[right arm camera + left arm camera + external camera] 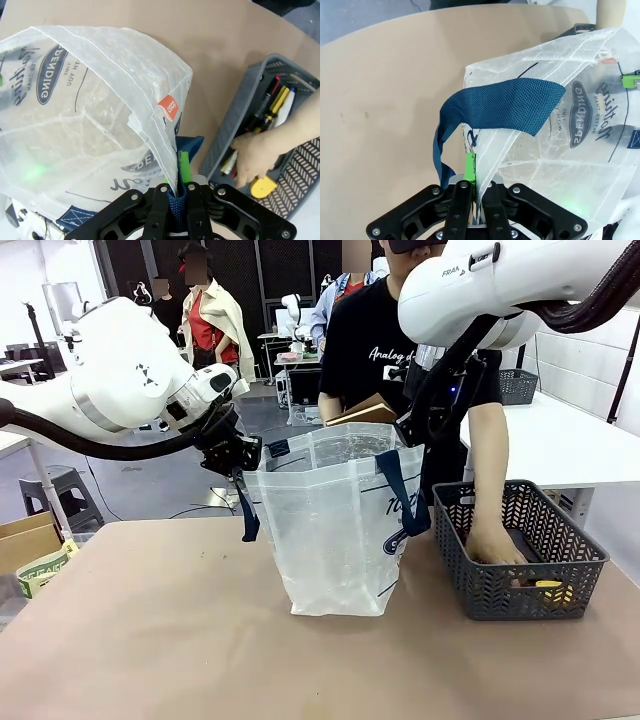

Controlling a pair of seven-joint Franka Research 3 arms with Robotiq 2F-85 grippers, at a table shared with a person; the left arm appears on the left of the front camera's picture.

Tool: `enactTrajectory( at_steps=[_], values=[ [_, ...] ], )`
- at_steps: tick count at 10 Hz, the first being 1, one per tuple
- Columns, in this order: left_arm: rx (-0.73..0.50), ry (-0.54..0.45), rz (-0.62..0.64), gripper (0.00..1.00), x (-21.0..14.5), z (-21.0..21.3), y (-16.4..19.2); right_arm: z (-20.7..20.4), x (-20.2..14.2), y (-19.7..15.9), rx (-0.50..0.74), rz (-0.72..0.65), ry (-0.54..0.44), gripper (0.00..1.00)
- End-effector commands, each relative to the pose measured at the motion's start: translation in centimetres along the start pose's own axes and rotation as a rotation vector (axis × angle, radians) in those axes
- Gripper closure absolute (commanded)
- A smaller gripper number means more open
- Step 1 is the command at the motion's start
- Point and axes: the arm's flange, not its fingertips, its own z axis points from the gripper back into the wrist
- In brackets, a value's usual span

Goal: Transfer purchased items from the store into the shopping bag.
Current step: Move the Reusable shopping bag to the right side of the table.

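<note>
Clamping tight, left end effector (474, 174) and right end effector (179, 176) pinch the crinkly translucent shopping bag (330, 535).

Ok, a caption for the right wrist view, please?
Right fingers clamp the translucent plastic tote; a hand reaches into the dark grey lattice basket.

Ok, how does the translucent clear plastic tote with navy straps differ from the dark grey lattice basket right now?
The tote is soft, translucent and taller; the basket is rigid, dark and lower. The left gripper and right gripper pinch the tote's rim, holding it open; the basket stands unaided. The person's hand is in the basket among pens and a yellow item; no items are visible inside the tote. Both sit on the tan table.
</note>
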Motion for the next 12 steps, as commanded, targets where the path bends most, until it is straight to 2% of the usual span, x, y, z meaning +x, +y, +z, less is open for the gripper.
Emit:
enactTrajectory(
  at_steps=[1, 3, 7, 12],
  values=[
    [-0.030, 0.007, -0.053, 1.00, 0.1, 0.0, 0.2, 0.0, -0.1, 0.1, -0.011, 0.027, -0.020, 1.00],
    [-0.088, 0.016, -0.161, 1.00, 0.3, 0.1, 0.8, 0.0, -0.2, -0.2, 0.005, 0.083, -0.021, 1.00],
    [-0.114, 0.059, -0.297, 1.00, 0.3, 0.5, 1.2, 0.2, -0.3, -0.6, 0.005, 0.146, -0.041, 1.00],
    [-0.118, 0.023, -0.334, 1.00, 0.4, 0.1, 0.8, 0.2, 0.0, -1.1, 0.015, 0.195, -0.064, 1.00]
  ],
)
